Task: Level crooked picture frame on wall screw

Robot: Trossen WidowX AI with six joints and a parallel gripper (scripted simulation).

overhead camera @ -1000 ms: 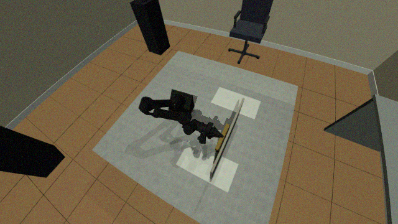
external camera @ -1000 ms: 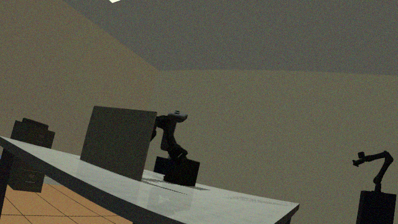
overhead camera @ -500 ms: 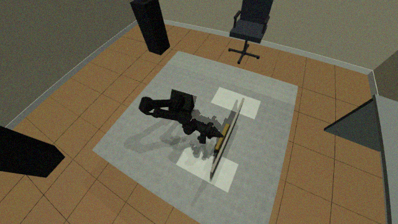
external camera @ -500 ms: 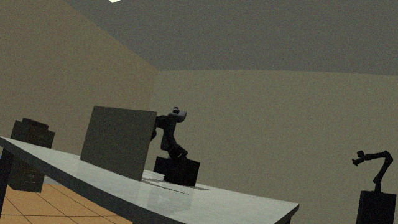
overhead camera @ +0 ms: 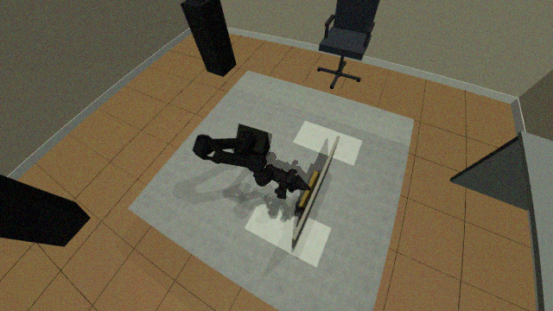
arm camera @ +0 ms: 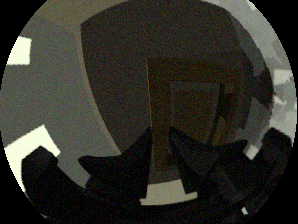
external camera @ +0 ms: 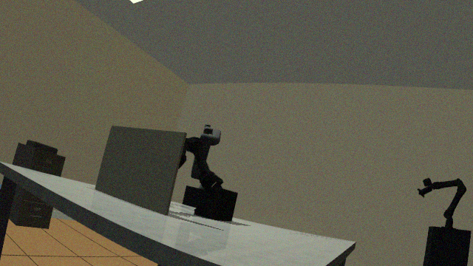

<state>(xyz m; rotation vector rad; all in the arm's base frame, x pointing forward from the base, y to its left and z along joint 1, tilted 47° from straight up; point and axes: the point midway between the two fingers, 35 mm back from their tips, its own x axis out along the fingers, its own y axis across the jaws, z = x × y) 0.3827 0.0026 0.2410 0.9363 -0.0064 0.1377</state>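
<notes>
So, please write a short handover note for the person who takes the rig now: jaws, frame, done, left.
Gripper: jaws shut on the picture frame, at its edge facing the arm.
Frame: against the upright wall panel on the table. The screw and the notched strip are hidden.
Done: frame grasped.
Left: lift slightly, move one notch toward the high side, let go, look. Whether it hangs level cannot be judged from these views.
</notes>
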